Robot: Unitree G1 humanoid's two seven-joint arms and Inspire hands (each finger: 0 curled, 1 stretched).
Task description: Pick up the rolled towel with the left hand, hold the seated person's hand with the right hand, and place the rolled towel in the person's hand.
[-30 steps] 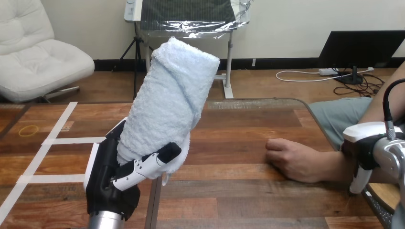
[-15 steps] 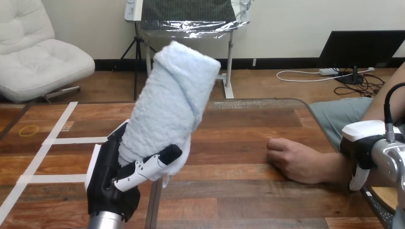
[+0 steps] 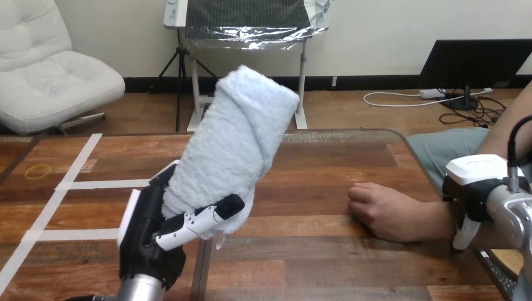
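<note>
Clasps towel (image 3: 232,144) low in curled left robot hand (image 3: 154,235); risks tipping it out before reaching person's closed hand (image 3: 384,210), rightward.

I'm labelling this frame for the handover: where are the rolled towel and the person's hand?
rolled towel (image 3: 235,147), head view, middle of the roll's side.
person's hand (image 3: 389,212), head view, back of the hand.
</note>
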